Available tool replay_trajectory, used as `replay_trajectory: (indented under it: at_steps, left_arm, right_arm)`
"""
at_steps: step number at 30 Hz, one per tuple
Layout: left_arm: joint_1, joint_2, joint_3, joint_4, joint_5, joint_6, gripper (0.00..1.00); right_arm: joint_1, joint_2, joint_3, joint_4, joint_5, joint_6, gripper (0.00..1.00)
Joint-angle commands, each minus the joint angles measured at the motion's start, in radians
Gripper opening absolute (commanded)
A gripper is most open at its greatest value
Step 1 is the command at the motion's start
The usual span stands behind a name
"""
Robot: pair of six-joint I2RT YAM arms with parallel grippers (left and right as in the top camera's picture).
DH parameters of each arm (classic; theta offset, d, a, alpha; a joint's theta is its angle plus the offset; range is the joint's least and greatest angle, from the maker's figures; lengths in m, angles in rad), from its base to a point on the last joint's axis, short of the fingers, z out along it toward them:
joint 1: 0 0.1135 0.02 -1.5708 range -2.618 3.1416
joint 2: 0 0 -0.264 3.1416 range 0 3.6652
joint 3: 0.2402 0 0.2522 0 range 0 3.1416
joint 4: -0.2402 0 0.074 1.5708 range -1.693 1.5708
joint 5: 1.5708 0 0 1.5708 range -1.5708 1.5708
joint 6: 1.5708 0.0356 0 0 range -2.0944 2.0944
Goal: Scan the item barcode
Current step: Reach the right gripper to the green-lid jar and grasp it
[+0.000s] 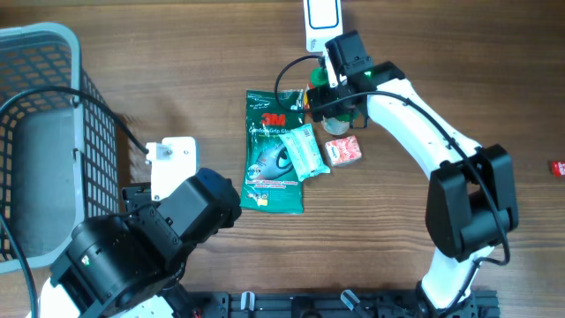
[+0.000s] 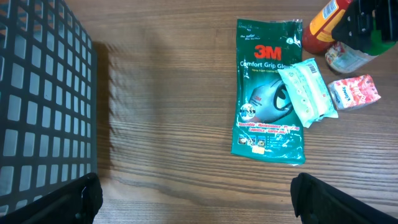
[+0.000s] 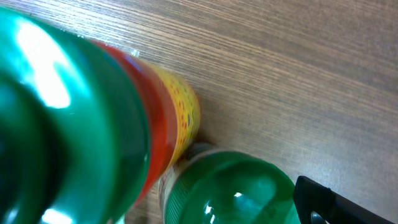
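Note:
Several items lie mid-table: a green 3M glove pack, a pale teal packet lying on it, and a small red-pink packet. A bottle with a red and yellow label and a green cap stands beside a green-lidded jar. My right gripper is open just above the jar's lid; only one of its fingers shows. At the near left my left gripper is open over bare wood, holding nothing.
A grey mesh basket fills the left side, with my left arm's black cable passing over it. A white device with a blue outline sits at the far edge. A small red thing lies at the right edge.

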Motion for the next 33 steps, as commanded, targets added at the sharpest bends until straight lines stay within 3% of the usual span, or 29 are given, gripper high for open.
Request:
replay_trajectory:
  at_steps: [1, 10, 20, 28, 33]
  left_arm:
    - [-0.003, -0.002, -0.003, 0.003, -0.016, -0.02, 1.0]
    - [-0.003, -0.002, -0.003, 0.003, -0.016, -0.02, 1.0]
    - [-0.003, -0.002, -0.003, 0.003, -0.016, -0.02, 1.0]
    - [-0.003, -0.002, -0.003, 0.003, -0.016, -0.02, 1.0]
    - [-0.003, -0.002, -0.003, 0.003, -0.016, -0.02, 1.0]
  right_arm:
    - [-0.001, -0.086, -0.009, -0.018, -0.015, 0.029, 1.0]
    - [-0.001, -0.134, -0.024, -0.047, -0.006, 0.055, 1.0]
    - [-0.002, -0.087, -0.167, 0.121, 0.022, 0.056, 1.0]
    - [-0.002, -0.074, -0.171, 0.153, 0.01, 0.056, 0.99]
    - [-0.002, -0.057, -0.171, 0.143, -0.02, 0.061, 0.91]
